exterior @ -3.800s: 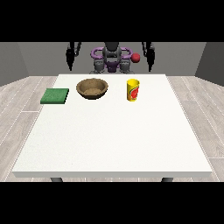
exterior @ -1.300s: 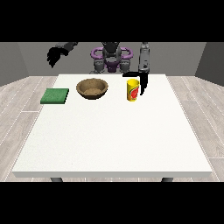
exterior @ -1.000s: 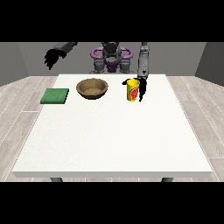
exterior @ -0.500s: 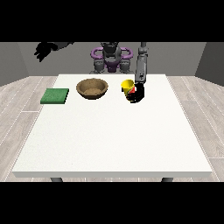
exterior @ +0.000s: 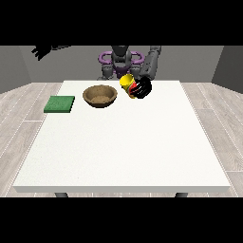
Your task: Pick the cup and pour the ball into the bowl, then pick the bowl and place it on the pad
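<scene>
A yellow cup point(exterior: 128, 85) with a red mark is lifted off the white table point(exterior: 123, 142) and tilted, its mouth turned towards the brown bowl point(exterior: 100, 95). The hand at the view's right point(exterior: 142, 88) is curled round the cup, just right of the bowl. No ball can be made out. The bowl stands on the table at the back, left of centre. A green pad point(exterior: 60, 104) lies flat near the table's left edge. The hand at the view's left point(exterior: 41, 51) is raised high, far out to the left, away from everything.
The robot's torso point(exterior: 121, 61) stands behind the table's far edge. Grey wood floor surrounds the table on both sides.
The hand at the view's right closed on the cup, lifted it and tipped it towards the bowl. The other hand swung up and further left.
</scene>
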You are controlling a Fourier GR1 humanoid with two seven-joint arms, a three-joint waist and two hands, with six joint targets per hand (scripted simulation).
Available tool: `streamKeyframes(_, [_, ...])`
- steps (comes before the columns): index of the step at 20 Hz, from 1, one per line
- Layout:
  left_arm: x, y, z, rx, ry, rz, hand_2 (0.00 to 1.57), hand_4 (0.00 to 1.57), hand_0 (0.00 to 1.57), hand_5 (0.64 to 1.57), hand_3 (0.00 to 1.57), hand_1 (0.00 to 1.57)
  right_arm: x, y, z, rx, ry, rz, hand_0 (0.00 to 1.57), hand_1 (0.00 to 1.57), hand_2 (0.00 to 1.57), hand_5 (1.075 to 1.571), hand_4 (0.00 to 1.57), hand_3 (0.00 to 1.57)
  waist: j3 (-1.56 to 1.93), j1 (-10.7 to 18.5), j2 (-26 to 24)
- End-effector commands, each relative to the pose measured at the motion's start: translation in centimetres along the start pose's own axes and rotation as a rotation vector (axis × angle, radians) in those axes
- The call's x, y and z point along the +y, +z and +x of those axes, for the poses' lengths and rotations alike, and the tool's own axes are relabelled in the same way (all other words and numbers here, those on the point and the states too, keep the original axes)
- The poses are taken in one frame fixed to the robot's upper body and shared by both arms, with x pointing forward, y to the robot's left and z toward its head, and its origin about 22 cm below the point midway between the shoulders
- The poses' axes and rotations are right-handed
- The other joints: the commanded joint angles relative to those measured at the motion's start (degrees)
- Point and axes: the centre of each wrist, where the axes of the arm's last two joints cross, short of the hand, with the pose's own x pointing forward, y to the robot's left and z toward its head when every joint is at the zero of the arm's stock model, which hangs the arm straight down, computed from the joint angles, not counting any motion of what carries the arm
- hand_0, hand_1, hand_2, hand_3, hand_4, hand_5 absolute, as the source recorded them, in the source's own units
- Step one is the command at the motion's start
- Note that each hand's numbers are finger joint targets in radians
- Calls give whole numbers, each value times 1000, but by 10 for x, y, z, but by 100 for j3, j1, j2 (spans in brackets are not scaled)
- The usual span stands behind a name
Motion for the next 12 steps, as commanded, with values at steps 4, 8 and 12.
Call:
streamKeyframes(4, [-6,-21,17,-106,-533,-41,1571,1456,1357,1535,1571,1357,-5,4,-29,77,-16,-6,0,0,0,1561,668,151,31,-71,-314])
streamKeyframes(8, [-45,-25,53,-107,-669,-119,1571,1441,1361,1545,1571,1361,-24,10,-44,125,-33,-41,0,0,0,1559,681,0,4,227,-623])
streamKeyframes(12, [-75,-18,79,-96,-728,-169,1571,1441,1361,1545,1571,1361,-38,17,-49,125,-44,-40,0,0,0,1559,685,0,-14,253,-689])
